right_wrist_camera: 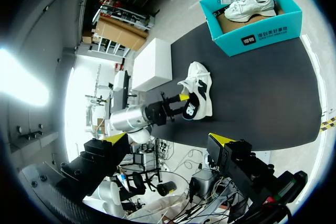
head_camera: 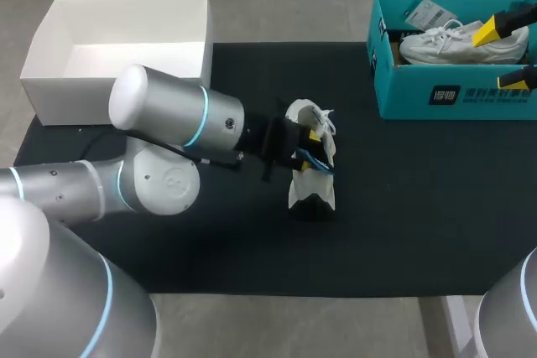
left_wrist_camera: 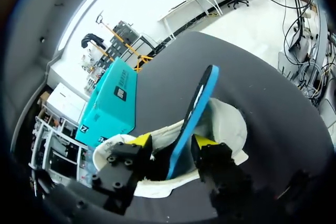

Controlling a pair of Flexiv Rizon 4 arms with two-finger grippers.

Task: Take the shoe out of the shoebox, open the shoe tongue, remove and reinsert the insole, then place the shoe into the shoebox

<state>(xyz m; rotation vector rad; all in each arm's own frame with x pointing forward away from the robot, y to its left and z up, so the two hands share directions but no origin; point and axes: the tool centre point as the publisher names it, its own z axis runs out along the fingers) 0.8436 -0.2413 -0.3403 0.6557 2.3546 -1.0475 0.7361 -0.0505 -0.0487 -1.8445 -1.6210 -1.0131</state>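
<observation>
**Shoe mid-desk, a box at each far corner**

The shoe [head_camera: 310, 161] lies near the middle of the desk [head_camera: 403, 207], well apart from both boxes. The shoebox [head_camera: 453, 94] sits at the far right corner, with a second shoe [head_camera: 445, 44] inside it. The other box [head_camera: 109, 90] sits at the far left corner. The left gripper [head_camera: 304, 147] meets the shoe from its left side, one finger pressed to each face of the insole [left_wrist_camera: 197, 103], which stands partway out of the shoe. The right gripper [right_wrist_camera: 169, 139] hangs high over the desk's right side, fingers spread.
</observation>
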